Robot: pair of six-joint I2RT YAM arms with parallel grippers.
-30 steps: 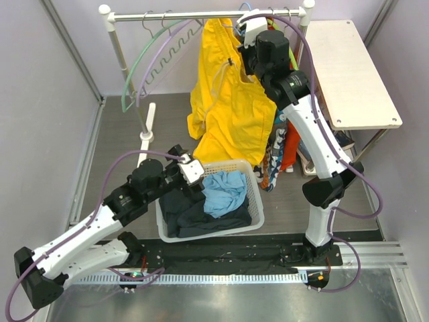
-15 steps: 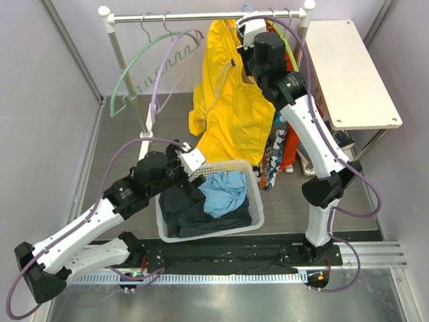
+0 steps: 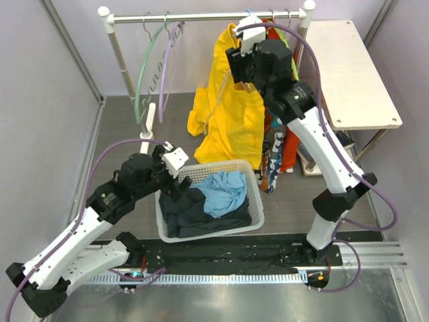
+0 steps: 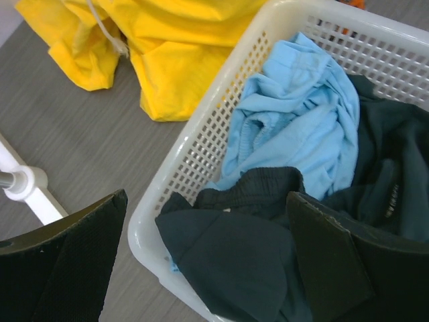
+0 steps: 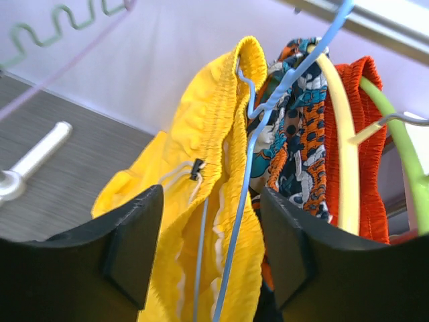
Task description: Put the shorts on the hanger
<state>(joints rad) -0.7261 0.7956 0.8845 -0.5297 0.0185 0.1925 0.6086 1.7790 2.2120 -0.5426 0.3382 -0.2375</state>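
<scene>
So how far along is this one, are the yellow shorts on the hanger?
Looks nearly done: the shorts hang by their waistband on the hanger, whose hook reaches up to the rail. Nothing is in hand: the right hand is open just in front of them, the left hand open over the basket. Left: probably only backing the right hand away.

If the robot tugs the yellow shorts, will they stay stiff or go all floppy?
Probably floppy: the shorts hang in soft folds and bunch up beside the basket. They are likely light, since the thin hanger carries them without visibly bending. A tug might slide them off, as they seem only draped over it at the waistband.
</scene>
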